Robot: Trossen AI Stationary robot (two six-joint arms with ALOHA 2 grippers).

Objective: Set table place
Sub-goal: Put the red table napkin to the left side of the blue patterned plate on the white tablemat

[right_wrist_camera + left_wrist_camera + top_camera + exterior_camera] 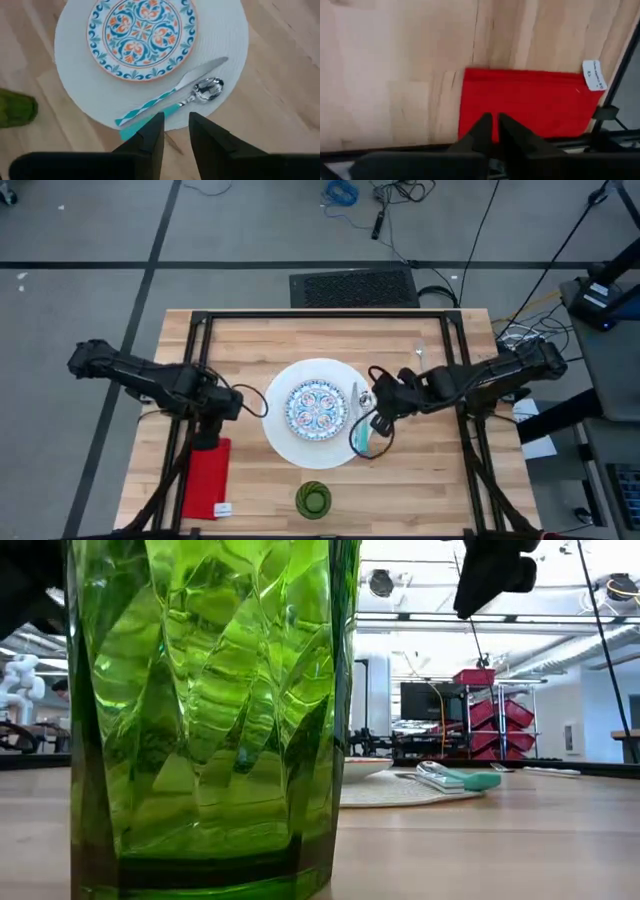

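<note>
Two utensils, teal-handled spoon (172, 107) and a knife (170, 92), lie on the white plate's (283, 438) right rim beside the patterned plate (316, 409); right gripper (175, 131) hovers slightly open above them, so descend centred on the spoon handle; left gripper (493, 126) closed over red napkin (530, 100) on the worktop (420, 480).

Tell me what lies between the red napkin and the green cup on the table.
Nothing: in the high view only bare table lies between the red napkin and the green cup.
</note>
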